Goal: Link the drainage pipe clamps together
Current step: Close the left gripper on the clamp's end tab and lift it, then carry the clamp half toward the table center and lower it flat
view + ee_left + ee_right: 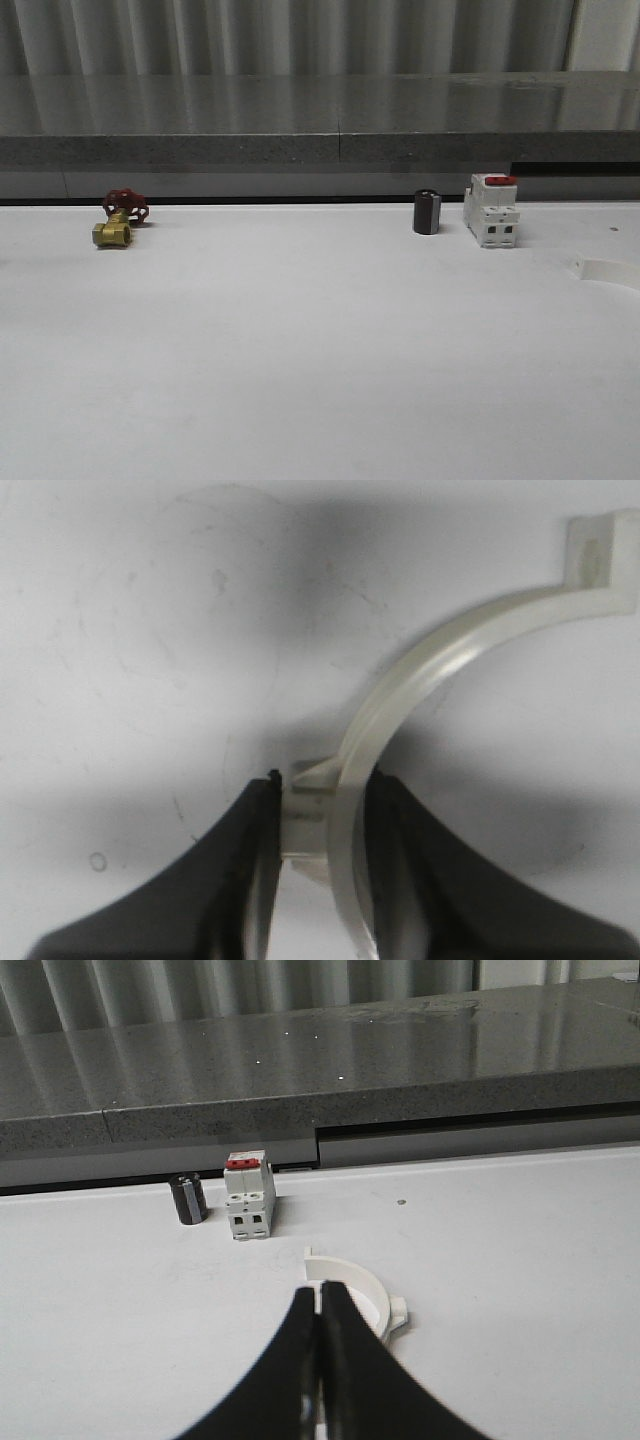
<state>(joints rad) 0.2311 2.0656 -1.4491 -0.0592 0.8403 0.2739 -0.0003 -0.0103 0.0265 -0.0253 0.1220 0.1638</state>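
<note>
On my left wrist feed, 1 clamp, a pale half-ring with a flat tab at its far end, sits between the fingers of the left gripper. The gripper is closing on it, its fingers either side of the band and a small rib near its other end, over the white worktop.

On my right wrist feed the second clamp lies flat on the worktop just past the right gripper, curved side away from me, a tab sticking out at one end. That gripper's 2 black fingers are pressed together with no gap and nothing between them; the tips overlap the clamp in this view, and I cannot tell whether they touch it. In the front view a strip of this clamp shows at the right edge.

Further back stand a white breaker with a red switch on top, and just beside it a small dark cylinder, upright. Well apart from them, on the left, is a brass valve with a red handwheel. Behind the worktop runs a grey ledge.

I see no containers, and no writing I can read; the marks on the breaker are too small.
</note>
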